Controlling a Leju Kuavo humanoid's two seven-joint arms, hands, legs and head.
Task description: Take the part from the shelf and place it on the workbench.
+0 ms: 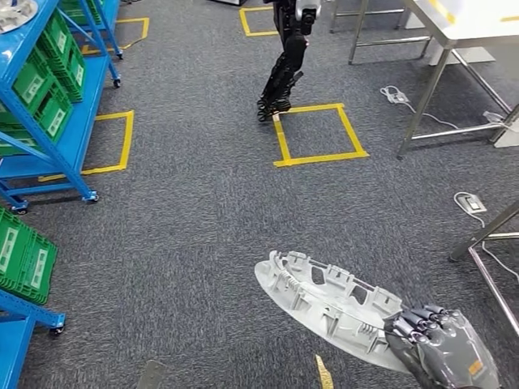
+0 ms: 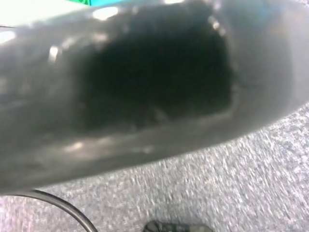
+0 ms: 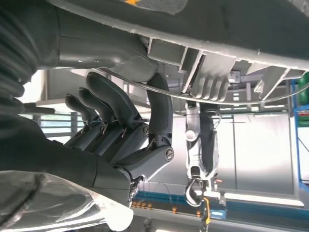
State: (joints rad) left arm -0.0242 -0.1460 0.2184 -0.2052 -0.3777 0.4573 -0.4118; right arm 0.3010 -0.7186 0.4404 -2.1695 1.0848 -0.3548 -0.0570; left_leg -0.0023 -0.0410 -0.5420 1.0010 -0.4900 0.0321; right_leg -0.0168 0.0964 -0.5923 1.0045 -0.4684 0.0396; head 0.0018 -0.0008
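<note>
right hand [image 1: 443, 347] grips the grey part [image 1: 328, 304] at one end (ribbed side up), held over the grey carpet [image 1: 195, 203]; workbench [image 1: 456, 20] well ahead; left hand state cannot be told

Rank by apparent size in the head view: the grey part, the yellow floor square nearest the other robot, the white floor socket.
1. grey part
2. yellow floor square, similar; nearness inflates the part
3. white floor socket

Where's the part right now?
In the head view the grey part is low on the right, held by the right hand above the carpet, away from the blue shelf.
</note>
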